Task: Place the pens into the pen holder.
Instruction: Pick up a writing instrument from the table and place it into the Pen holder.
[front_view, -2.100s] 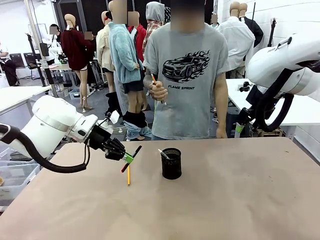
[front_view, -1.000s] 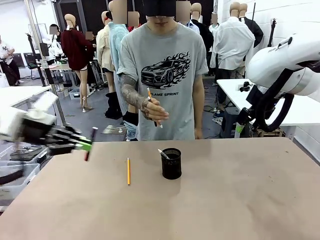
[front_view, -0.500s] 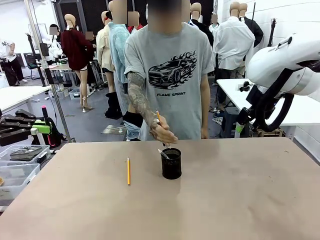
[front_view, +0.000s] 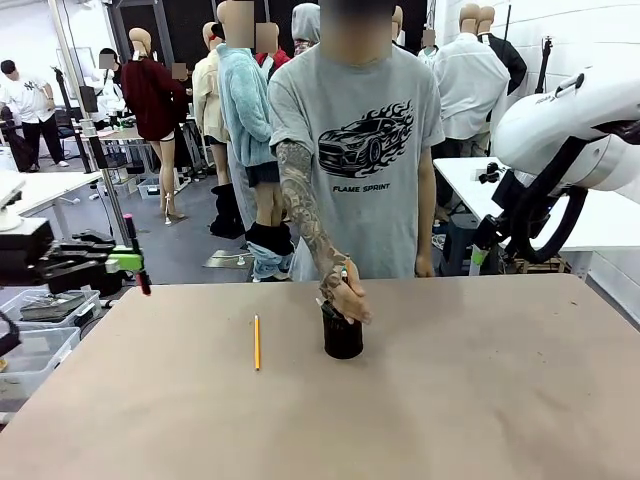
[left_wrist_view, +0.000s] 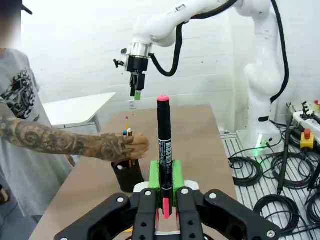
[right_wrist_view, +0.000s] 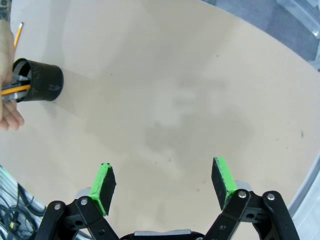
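Tan tabletop (front_view: 480, 400) in a crowded workshop. The left gripper (left_wrist_view: 164, 172) clamps the black pen (left_wrist_view: 164, 130); the right gripper (right_wrist_view: 162, 175) gapes wide.

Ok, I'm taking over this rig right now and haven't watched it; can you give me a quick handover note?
The left gripper is shut on the black pen, beyond the left edge of the table.
The right gripper is open, empty.
The person's hand holds a second pencil in the pen holder.
The yellow pencil lies on the table beside it.
Done so far: that pencil's end is inside.
Left: black pen and loose pencil into the holder.
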